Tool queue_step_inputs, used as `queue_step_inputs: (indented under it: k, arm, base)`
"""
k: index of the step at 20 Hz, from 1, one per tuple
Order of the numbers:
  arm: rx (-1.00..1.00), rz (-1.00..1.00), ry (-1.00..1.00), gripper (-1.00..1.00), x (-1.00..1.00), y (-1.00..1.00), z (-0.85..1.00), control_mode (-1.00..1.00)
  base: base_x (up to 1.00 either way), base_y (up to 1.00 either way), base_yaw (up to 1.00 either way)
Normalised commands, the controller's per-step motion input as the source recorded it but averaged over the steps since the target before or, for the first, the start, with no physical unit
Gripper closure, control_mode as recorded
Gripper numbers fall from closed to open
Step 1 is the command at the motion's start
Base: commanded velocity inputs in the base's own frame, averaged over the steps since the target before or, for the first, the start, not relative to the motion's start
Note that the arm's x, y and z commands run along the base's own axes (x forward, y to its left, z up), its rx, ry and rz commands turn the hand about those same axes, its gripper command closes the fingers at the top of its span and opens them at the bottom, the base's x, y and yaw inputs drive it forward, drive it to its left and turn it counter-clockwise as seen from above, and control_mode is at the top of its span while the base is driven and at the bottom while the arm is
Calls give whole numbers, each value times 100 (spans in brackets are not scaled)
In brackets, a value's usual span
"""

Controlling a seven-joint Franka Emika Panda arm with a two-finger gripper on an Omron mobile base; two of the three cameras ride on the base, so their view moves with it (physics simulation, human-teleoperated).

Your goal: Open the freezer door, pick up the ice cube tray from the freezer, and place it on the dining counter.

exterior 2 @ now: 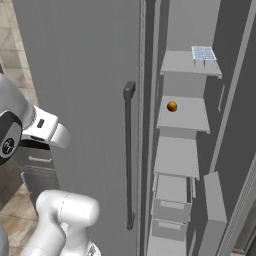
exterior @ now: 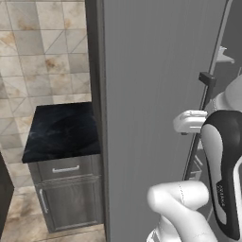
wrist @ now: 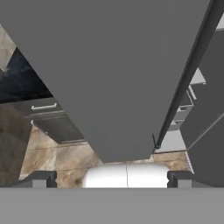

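The freezer (exterior 2: 182, 115) stands open, showing a dark interior with light grey shelves. The ice cube tray (exterior 2: 203, 52), pale blue-white with a grid, lies on the top shelf at its right end. The freezer door (exterior 2: 237, 125) is swung out along the right edge, with bins on its inner side. Left of the opening is a tall grey panel (exterior 2: 85, 100) with a long dark bar handle (exterior 2: 128, 155). My gripper (wrist: 111, 180) is open and holds nothing. It points down in front of that panel (wrist: 109, 74), well left of the shelves. The dining counter is out of view.
A small orange ball (exterior 2: 171, 106) lies on the second shelf, with drawers (exterior 2: 171, 192) below. A small black-topped drawer cabinet (exterior: 64, 130) stands left of the appliance against the tiled wall. Tiled floor (wrist: 61, 157) lies below the hand.
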Motion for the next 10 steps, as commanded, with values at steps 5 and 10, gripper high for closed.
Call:
queue_step_inputs:
  k: [5, 10]
  arm:
    - [0, 0, 0, -100, 0, 0, 0, 100]
    - [0, 0, 0, -100, 0, 0, 0, 100]
  base:
    - [0, -50, 0]
    - [2, -54, 0]
